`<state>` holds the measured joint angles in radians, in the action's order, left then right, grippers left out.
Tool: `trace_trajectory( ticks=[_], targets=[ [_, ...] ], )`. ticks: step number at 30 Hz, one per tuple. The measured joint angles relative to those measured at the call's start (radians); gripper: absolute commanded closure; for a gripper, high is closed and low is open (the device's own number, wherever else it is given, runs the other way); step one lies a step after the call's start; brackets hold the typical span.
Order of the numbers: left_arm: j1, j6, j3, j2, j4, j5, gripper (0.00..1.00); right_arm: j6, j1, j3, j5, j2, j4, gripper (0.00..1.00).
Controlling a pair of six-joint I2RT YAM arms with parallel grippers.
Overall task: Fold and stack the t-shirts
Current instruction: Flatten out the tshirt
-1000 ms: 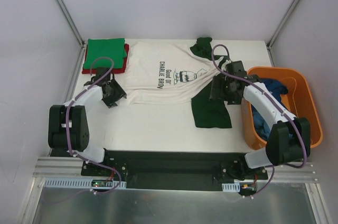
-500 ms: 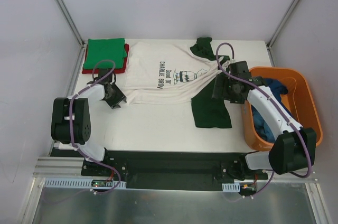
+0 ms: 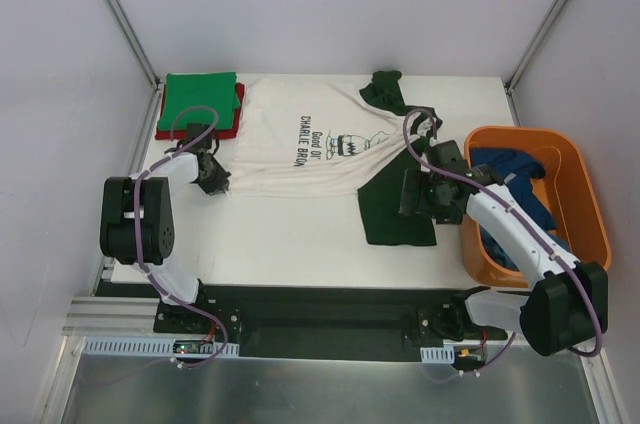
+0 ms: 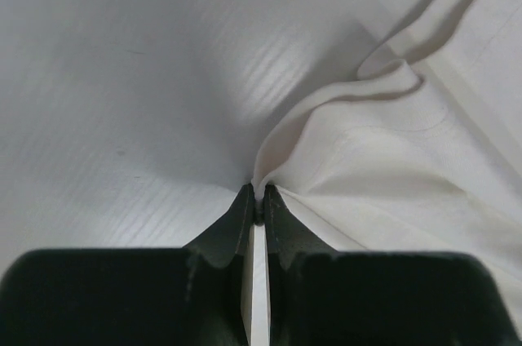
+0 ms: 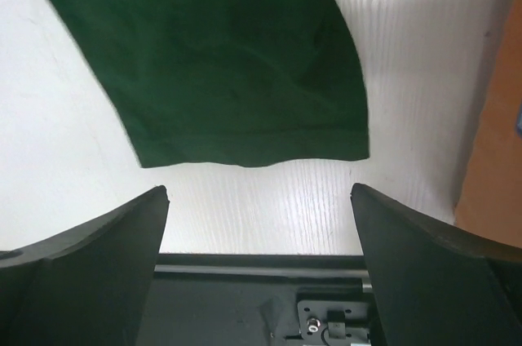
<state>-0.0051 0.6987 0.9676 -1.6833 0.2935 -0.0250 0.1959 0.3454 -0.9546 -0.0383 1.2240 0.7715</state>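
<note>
The white t-shirt point(image 3: 300, 144) with the black Charlie Brown print lies spread across the table, its hem to the left. My left gripper point(image 3: 214, 182) is shut on the near-left corner of that hem; in the left wrist view the white cloth point(image 4: 391, 166) bunches into the closed left gripper point(image 4: 258, 199). My right gripper point(image 3: 412, 194) hovers wide open over the near dark green sleeve point(image 3: 397, 209). The right wrist view has the sleeve's cuff point(image 5: 236, 60) just beyond the right gripper point(image 5: 257, 191), untouched. A folded bright green t-shirt point(image 3: 198, 101) lies on a red one point(image 3: 239, 109) at the back left.
An orange tub point(image 3: 590, 214) holding a blue t-shirt point(image 3: 510, 169) stands at the right edge, close to my right arm. The other dark green sleeve point(image 3: 383, 89) lies bunched at the table's back edge. Metal frame posts rise at both back corners.
My left gripper slid up to the hem corner and closed on the white cloth. My right arm drew back toward the near edge along the sleeve, jaws still open.
</note>
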Motion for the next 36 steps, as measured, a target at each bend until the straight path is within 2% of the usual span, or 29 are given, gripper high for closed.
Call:
trace_trajectory(
  ticks=[7,15,24,27,29,31,36],
  targets=[
    [0.057,-0.009,-0.043,0.098,0.027,-0.1,1.0,0.14,0.055,0.122,-0.045,0.019,0.013,0.2],
    [0.064,-0.008,-0.066,0.117,0.029,-0.063,1.0,0.224,0.164,0.154,-0.048,0.109,-0.018,0.3],
    [0.064,-0.008,-0.109,0.127,0.027,-0.043,1.0,0.294,0.222,0.233,-0.022,0.14,-0.049,0.51],
    [0.064,-0.008,-0.109,0.128,0.025,-0.036,1.0,0.297,0.222,0.232,-0.002,0.193,-0.086,0.6],
    [0.064,-0.008,-0.109,0.128,0.025,-0.035,1.0,0.292,0.221,0.226,0.0,0.202,-0.08,0.77],
    [0.064,-0.008,-0.109,0.13,0.025,-0.035,1.0,0.287,0.22,0.217,-0.002,0.213,-0.072,0.99],
    [0.064,-0.008,-0.108,0.153,0.025,-0.021,1.0,0.249,0.213,0.179,-0.038,0.228,-0.089,0.99]
  ],
)
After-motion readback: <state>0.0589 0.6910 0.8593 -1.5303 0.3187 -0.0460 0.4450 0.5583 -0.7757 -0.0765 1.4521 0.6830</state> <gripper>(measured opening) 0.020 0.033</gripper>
